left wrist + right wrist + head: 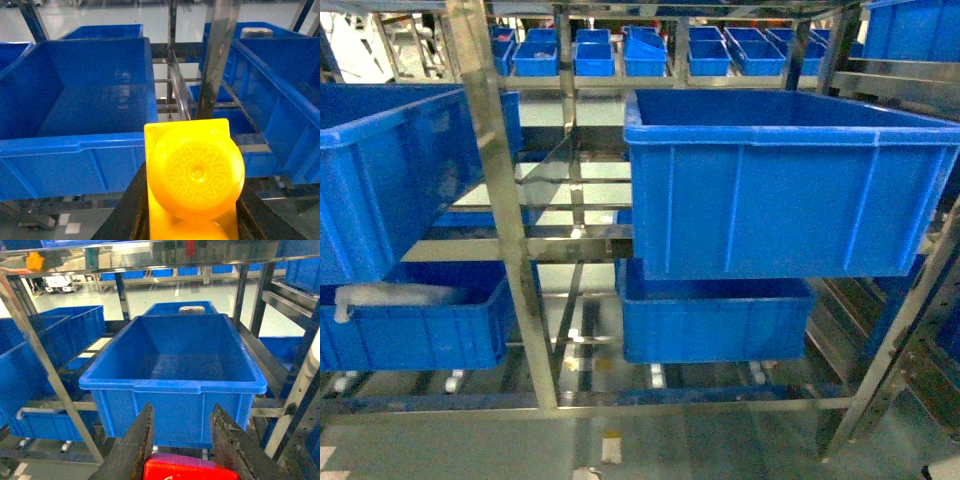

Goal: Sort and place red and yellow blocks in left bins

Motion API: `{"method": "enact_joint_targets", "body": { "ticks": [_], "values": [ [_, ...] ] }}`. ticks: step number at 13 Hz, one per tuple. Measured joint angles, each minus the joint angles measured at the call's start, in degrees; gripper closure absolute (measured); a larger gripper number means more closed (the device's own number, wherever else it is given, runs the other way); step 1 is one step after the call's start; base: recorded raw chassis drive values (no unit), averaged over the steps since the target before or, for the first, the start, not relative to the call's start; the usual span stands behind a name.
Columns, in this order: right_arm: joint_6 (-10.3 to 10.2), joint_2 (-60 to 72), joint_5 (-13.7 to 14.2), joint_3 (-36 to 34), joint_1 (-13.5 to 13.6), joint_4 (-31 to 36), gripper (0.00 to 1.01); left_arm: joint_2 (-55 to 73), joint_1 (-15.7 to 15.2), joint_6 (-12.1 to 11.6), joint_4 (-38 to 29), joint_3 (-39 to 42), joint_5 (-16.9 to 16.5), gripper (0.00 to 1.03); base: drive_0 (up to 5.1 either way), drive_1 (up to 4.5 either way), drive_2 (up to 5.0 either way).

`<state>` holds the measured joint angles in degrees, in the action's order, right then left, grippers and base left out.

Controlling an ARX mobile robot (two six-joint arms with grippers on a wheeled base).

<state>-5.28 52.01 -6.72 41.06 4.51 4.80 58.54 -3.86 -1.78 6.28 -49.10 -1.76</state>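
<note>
In the left wrist view the yellow block [195, 175] fills the lower middle, its round stud facing the camera. My left gripper [192, 212] is shut on it, with black fingers [127, 215] pressed against both sides. It hangs in front of an open blue bin [75, 145] on the rack. In the right wrist view the red block [190, 470] sits low between the dark fingers [135, 445] of my right gripper [183, 409], which is shut on it. A large blue bin [175, 385] stands straight ahead. Neither gripper shows in the head view.
The head view shows a steel rack with an upright post [505, 220]. A left upper bin [380, 170], a right upper bin [780, 190] and two lower bins [710, 320] sit on it. Small blue bins [590, 55] line the back. A slanted post [217, 55] stands right of the left bin.
</note>
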Motion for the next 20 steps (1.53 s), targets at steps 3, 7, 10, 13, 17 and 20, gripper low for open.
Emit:
{"method": "enact_joint_targets", "body": {
  "ticks": [3, 7, 10, 13, 17, 20],
  "values": [
    [0.0, 0.0, 0.0, 0.0, 0.0, -0.1, 0.73, 0.0, 0.0, 0.0, 0.0, 0.0, 0.0, 0.75, -5.0, 2.48, 2.5],
    [0.0, 0.0, 0.0, 0.0, 0.0, -0.1, 0.73, 0.0, 0.0, 0.0, 0.0, 0.0, 0.0, 0.75, -5.1, 2.40, 2.4],
    [0.0, -0.2, -0.5, 0.0, 0.5, 0.2, 0.73, 0.0, -0.6, 0.0, 0.1, 0.0, 0.5, 0.75, -5.1, 2.40, 2.4],
    [0.2, -0.1, -0.1, 0.0, 0.3, 0.0, 0.73, 0.0, 0.2, 0.0, 0.0, 0.0, -0.2, 0.75, -5.1, 2.40, 2.4],
    [0.2, -0.4, -0.1, 0.0, 0.3, 0.0, 0.73, -0.2, 0.0, 0.0, 0.0, 0.0, -0.1, 0.75, -5.1, 2.40, 2.4],
    [0.2, -0.2, -0.2, 0.0, 0.3, -0.1, 0.73, -0.2, 0.0, 0.0, 0.0, 0.0, 0.0, 0.75, -3.4, 2.91, 0.2]
  ]
}}
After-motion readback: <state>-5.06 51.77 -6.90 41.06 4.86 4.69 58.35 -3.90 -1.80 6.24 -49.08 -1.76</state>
